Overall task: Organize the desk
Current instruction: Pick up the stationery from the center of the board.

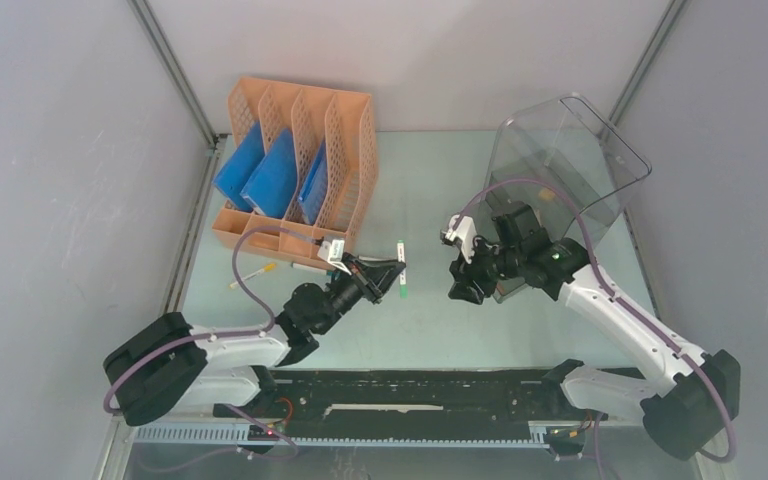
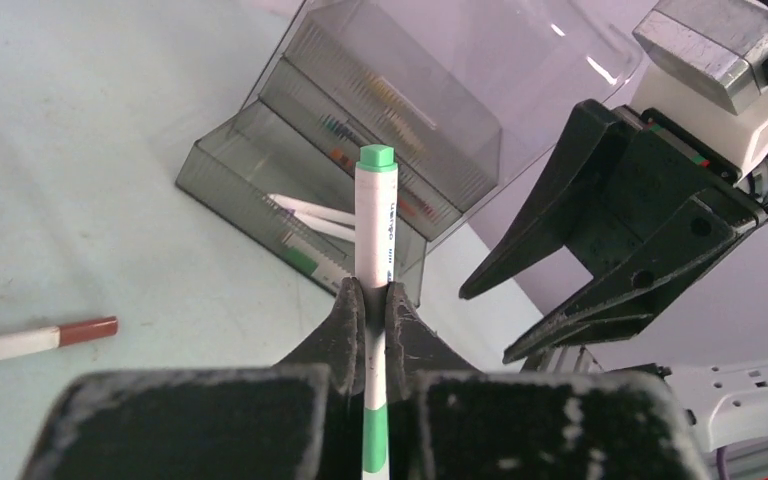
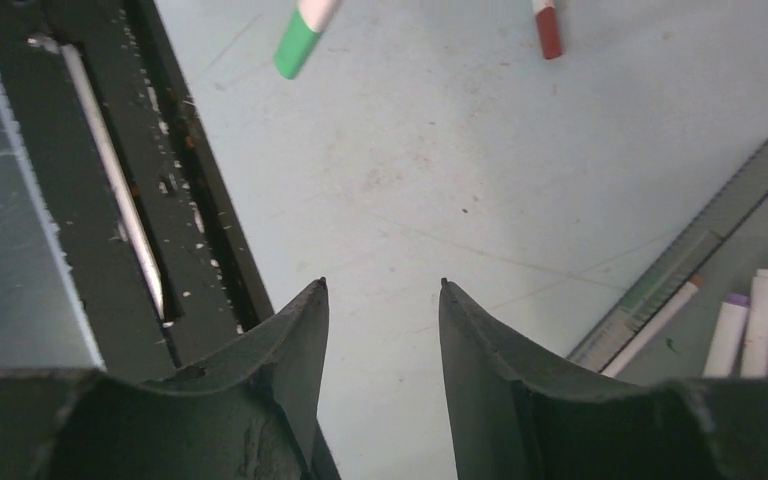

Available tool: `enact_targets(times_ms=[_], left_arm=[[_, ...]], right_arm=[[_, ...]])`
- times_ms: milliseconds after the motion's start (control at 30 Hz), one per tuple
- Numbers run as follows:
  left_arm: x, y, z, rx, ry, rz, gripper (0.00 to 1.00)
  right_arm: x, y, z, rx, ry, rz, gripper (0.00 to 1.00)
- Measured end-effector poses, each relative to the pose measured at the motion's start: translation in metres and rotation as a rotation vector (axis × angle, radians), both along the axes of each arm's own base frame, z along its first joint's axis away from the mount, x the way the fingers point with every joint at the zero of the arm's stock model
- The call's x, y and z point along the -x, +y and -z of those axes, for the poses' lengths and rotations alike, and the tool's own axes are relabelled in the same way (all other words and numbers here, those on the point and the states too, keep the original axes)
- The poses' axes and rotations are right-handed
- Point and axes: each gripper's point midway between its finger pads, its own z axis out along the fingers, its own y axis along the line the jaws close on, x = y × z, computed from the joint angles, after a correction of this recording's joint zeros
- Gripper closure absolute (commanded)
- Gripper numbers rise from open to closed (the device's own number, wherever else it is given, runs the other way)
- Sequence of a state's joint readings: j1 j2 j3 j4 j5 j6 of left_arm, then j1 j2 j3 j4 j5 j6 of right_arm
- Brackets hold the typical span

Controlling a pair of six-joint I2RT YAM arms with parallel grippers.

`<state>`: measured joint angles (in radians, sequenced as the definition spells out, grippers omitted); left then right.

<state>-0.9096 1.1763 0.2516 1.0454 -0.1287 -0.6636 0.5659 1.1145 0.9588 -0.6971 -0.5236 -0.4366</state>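
Two arms are over the desk (image 1: pixel 430 330), the pale green top carrying the orange file rack (image 1: pixel 300 130), which stands at its far-left corner. The left gripper (image 1: pixel 397 272) is just in front of the rack's right end, jaws clamped on a green-capped marker (image 1: pixel 400 266). The left wrist view confirms the grip: the fingers (image 2: pixel 348 320) pinch the white barrel, the green tail end is at the top of the view, and the green cap is at the bottom, past the pads. The right gripper (image 1: pixel 460 285) hangs further right of the rack, near the held marker but apart from it. Its jaws are spread with nothing between them, and the right wrist view shows only bare desk through the gap. The clear drawer box (image 1: pixel 560 160) is across the desk from the rack, at the far-right corner. Its bottom drawer (image 2: pixel 290 200) is pulled out toward the rack side with a few white markers lying in it. Blue folders (image 1: pixel 270 180) stand in the rack's slots. A red-capped marker (image 2: pixel 35 340) lies flat on the desk, touching nothing. I can't place it against the rack from the wrist views. The held marker clears the desk surface.
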Motion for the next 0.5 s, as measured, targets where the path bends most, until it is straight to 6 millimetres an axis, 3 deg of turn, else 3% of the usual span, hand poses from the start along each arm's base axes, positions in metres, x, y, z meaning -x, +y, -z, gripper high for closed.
enact_targets(times_ms=[133,300,500], left_arm=[[0.000,-0.006,-0.007,0.054,-0.019,-0.003,1.00],[0.002,-0.017,-0.007,0.079,-0.024,0.010,1.00],[0.004,-0.033,-0.021,0.126,-0.042,0.022,1.00]], right_arm=[[0.009,0.006,-0.006,-0.048,0.036,-0.023,0.41],[0.017,0.014,-0.016,-0.102,0.075,-0.045,0.25],[0.022,0.018,-0.022,-0.138,0.113,-0.050,0.18]])
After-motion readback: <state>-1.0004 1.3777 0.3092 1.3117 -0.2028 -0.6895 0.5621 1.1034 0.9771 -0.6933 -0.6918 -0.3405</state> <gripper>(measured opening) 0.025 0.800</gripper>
